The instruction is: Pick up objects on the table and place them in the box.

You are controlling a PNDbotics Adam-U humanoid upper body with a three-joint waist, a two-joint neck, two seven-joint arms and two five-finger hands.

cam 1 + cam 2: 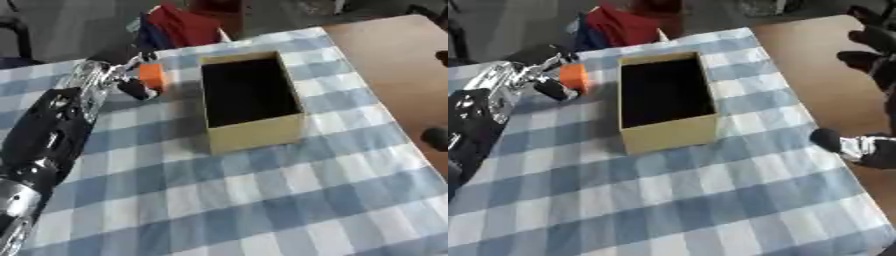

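An open cardboard box [254,129] with a dark inside stands on the blue and white checked tablecloth, near the middle. Just left of the box my left hand [131,75] is shut on a small orange block [152,76], holding it beside the box's left wall. My left arm comes in from the lower left. My right hand [866,47] shows at the right edge over the bare wooden table, fingers spread and holding nothing.
The checked cloth [262,200] covers the near table. Bare brown wood [385,55] lies at the right. Red and blue fabric [179,25] sits beyond the far table edge.
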